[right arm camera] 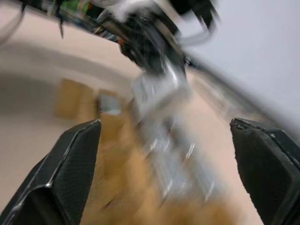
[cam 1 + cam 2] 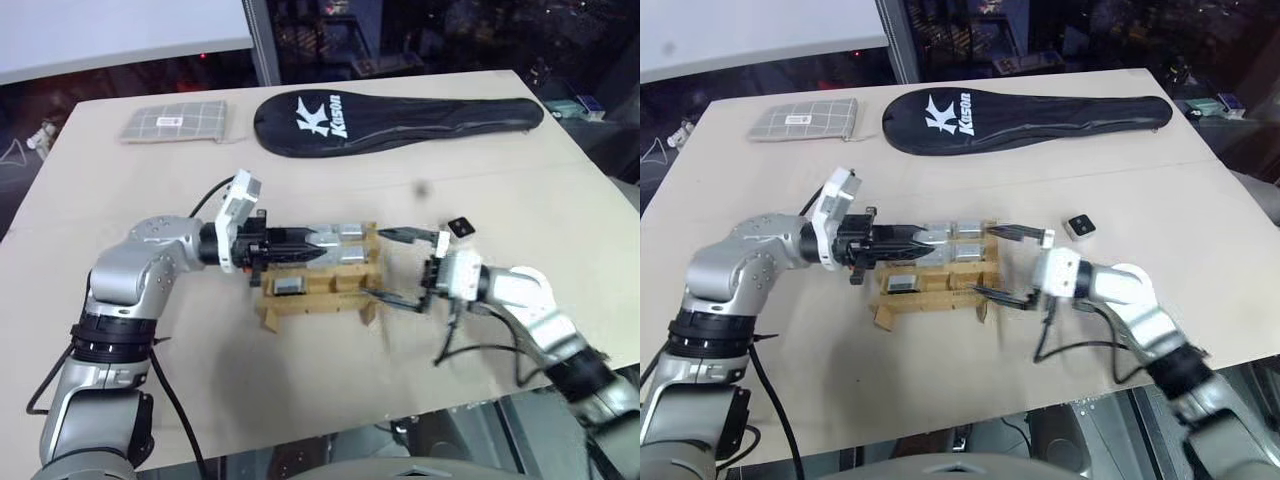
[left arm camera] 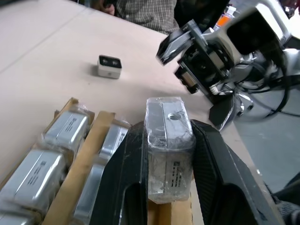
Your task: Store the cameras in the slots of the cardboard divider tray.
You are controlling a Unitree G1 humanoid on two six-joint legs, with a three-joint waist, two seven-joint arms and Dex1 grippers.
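1. We hold one of the cameras clamped in our left gripper, above the cardboard divider tray at table centre.
2. It could slip or catch a cardboard strip if lowered off-line.
3. Our right gripper, jaws wide and empty, sits at the tray's three o'clock and might bump it.
4. Several slots hold cameras; a loose camera lies at two o'clock.

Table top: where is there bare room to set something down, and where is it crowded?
Bare table lies between the checked pouch, racket cover and cardboard divider tray, and along the near edge. Crowded: the tray, flanked by left gripper and right gripper.
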